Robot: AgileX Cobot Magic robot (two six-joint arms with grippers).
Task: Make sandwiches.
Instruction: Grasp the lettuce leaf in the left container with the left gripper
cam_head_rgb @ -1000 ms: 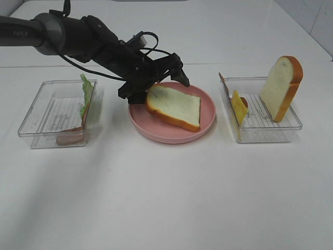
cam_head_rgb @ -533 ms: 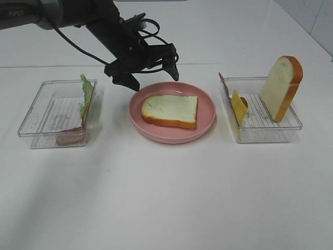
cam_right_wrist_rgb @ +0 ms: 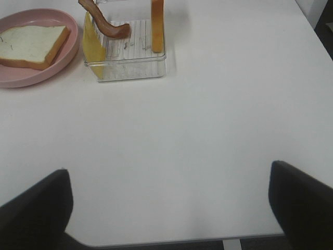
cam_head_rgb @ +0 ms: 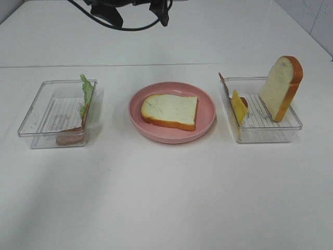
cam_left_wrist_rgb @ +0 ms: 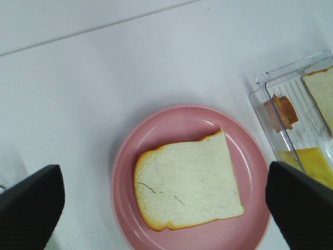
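One white bread slice [cam_head_rgb: 170, 110] with an orange-brown crust lies flat on the pink plate [cam_head_rgb: 207, 125]. High above the table's far side, my left gripper [cam_head_rgb: 138, 14] is open and holds nothing. Its wrist view looks down on the bread slice [cam_left_wrist_rgb: 187, 187] between the spread fingers [cam_left_wrist_rgb: 28, 208]. A second bread slice [cam_head_rgb: 281, 86] stands upright in the right tray [cam_head_rgb: 270, 135], beside yellow cheese [cam_head_rgb: 239, 107] and a bacon strip [cam_right_wrist_rgb: 106, 23]. Green lettuce [cam_head_rgb: 86, 94] leans in the left tray [cam_head_rgb: 36, 130] over a brown-pink strip [cam_head_rgb: 70, 138]. My right gripper [cam_right_wrist_rgb: 169, 208] is open over bare table, well away from the right tray [cam_right_wrist_rgb: 130, 70].
The two clear trays flank the plate in a row across the white table [cam_head_rgb: 166, 198]. A seam [cam_head_rgb: 208, 64] runs across the table behind them. The table's near edge [cam_right_wrist_rgb: 171, 240] shows in the right wrist view.
The left gripper let the bread slice drop flat onto the plate, then rose and pulled back toward the far side. The right gripper has stayed open.
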